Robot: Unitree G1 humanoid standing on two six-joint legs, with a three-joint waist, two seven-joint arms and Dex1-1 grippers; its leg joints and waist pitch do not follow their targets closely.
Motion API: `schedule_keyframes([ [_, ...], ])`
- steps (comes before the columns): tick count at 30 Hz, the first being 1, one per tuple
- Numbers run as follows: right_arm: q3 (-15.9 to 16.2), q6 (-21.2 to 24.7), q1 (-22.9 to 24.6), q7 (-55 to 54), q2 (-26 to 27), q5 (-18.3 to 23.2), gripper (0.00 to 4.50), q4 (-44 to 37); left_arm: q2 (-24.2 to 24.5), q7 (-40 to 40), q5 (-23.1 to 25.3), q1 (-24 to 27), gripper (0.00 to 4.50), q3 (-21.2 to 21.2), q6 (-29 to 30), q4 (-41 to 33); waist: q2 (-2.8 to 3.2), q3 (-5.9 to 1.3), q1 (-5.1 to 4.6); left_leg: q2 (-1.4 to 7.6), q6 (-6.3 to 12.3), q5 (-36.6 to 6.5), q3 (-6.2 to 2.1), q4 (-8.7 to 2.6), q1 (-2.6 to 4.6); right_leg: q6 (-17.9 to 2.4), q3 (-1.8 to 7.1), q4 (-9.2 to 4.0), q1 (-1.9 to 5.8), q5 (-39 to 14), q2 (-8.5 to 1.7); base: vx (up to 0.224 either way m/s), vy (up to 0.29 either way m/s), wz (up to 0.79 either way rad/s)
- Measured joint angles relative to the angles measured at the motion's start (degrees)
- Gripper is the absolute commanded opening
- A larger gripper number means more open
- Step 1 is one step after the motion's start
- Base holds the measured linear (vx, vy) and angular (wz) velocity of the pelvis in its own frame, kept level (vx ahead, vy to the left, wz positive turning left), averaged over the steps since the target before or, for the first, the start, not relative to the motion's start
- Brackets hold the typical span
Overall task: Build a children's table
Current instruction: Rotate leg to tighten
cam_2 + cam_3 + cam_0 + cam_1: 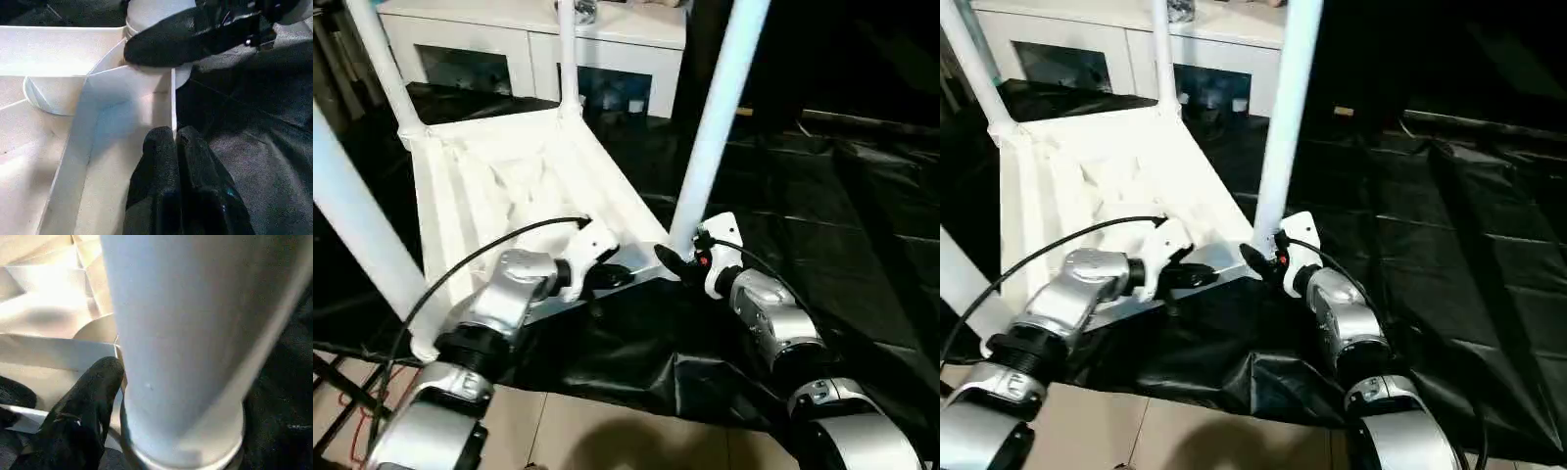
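Note:
The children's table lies upside down on a black sheet, its ribbed white top (499, 186) facing up and white legs standing in the corner sockets. My left gripper (607, 277) is shut on the thin near rim of the top (172, 98), its fingers (161, 152) pinched together over that edge. My right gripper (681, 260) straddles the foot of the near right leg (715, 127), just above its socket. One black finger (102, 382) rests against the leg's base (181, 357); the other is hidden behind the leg.
A white cabinet (538, 44) with glass fronts stands behind the table. The black sheet (832, 196) spreads far to the right. A near left leg (352, 225) rises close to my left arm. Pale floor (597, 431) lies at the sheet's near edge.

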Motion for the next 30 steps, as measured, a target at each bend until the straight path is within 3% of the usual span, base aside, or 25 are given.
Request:
schedule_keyframes([
  [8, 3.1, -1.4, 0.0, 14.6, -5.1, -0.1, 3.87, -0.9, 3.1, -6.2, -1.6, 0.9, 0.00, -0.6, -1.5, -1.7, 0.01, 0.03, 0.08, 0.01, 0.03, 0.0, 0.03, -0.22, -0.23, -0.1, -0.06, -0.06, -0.13, 0.0, 0.01, 0.006, 0.000, 0.00],
  [17, 5.6, -0.1, 1.1, 32.0, -10.4, 1.4, 3.87, -3.5, 6.8, -14.9, -2.9, 1.7, 0.00, -1.3, -5.2, -1.8, -0.02, 0.05, 1.51, 0.06, 0.04, 0.0, 0.17, -0.21, -0.26, -0.2, -0.15, 0.02, -0.16, -0.1, 0.03, 0.000, 0.000, 0.00],
  [23, 6.9, 2.1, 1.5, 37.7, -11.9, 2.6, 3.43, -5.3, 8.1, -18.9, -3.7, 1.7, 0.00, -1.8, -7.0, -1.0, -0.06, 0.06, 2.03, 0.07, 0.03, 0.0, 0.18, -0.19, -0.25, -0.2, -0.13, 0.03, -0.12, -0.1, 0.01, 0.000, 0.000, 0.00],
  [24, 6.9, 2.1, 1.5, 38.1, -12.0, 2.6, 3.14, -5.3, 8.3, -19.3, -3.8, 1.7, 0.00, -1.8, -7.2, -0.9, -0.06, 0.06, 2.02, 0.07, 0.03, 0.0, 0.18, -0.19, -0.26, -0.2, -0.12, 0.03, -0.12, -0.1, 0.01, 0.000, 0.000, 0.00],
  [27, 6.9, 2.3, 1.6, 38.5, -12.0, 2.6, 3.12, -5.3, 8.4, -19.8, -3.9, 1.7, 0.00, -1.8, -7.5, -0.8, -0.06, 0.06, 2.10, 0.07, 0.03, 0.0, 0.19, -0.19, -0.26, -0.2, -0.13, 0.03, -0.12, -0.1, 0.00, 0.000, 0.000, 0.00],
  [28, 6.9, 2.5, 1.6, 38.6, -11.9, 2.6, 2.85, -5.4, 8.4, -19.8, -3.9, 1.7, 0.00, -1.8, -7.6, -0.7, -0.06, 0.06, 2.11, 0.07, 0.03, 0.0, 0.18, -0.19, -0.26, -0.2, -0.13, 0.03, -0.12, -0.1, 0.00, 0.000, 0.000, 0.00],
  [30, 6.9, 3.2, 1.8, 38.6, -11.9, 2.8, 2.80, -5.9, 8.4, -19.8, -4.0, 1.6, 0.00, -2.0, -7.7, -0.6, -0.06, 0.06, 2.17, 0.07, 0.03, 0.0, 0.19, -0.19, -0.25, -0.2, -0.13, 0.03, -0.12, -0.1, 0.00, 0.000, 0.000, 0.00],
])
